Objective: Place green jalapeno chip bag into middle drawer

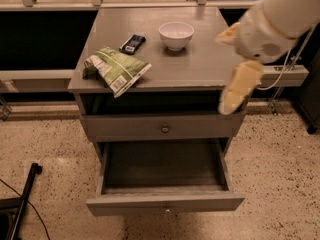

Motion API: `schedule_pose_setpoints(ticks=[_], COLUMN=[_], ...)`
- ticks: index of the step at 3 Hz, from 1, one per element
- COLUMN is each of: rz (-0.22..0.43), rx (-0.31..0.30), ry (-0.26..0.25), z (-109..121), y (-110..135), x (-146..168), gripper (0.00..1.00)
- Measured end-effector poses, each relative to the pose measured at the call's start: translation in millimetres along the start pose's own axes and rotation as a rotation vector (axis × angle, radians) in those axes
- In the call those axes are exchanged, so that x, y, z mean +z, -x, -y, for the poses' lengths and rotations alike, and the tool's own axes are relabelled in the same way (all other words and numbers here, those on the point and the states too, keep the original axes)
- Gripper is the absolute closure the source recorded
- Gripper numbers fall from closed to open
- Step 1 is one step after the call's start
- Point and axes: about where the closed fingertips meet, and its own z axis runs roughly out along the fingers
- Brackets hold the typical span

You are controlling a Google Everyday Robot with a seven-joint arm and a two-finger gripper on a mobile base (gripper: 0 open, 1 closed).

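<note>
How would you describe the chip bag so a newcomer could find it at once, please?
On top of the grey cabinet, look to the front left corner, opposite the claw at the right front corner. The chip bag lies there, poking over the front edge. Only it is crumpled green and white; the wrapper behind is small and dark, the bowl white.
</note>
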Motion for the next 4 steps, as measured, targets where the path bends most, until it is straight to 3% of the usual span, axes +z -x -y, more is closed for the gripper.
schedule_pose_setpoints(ticks=[1, 3, 4], rz=[0.048, 0.085, 0.164], rx=[-0.093, -0.138, -0.143], ry=[0.019, 0.034, 0.02], z=[15, 21, 50], y=[50, 68, 109], x=[41, 52, 89], gripper=[0.0, 0.0, 0.0])
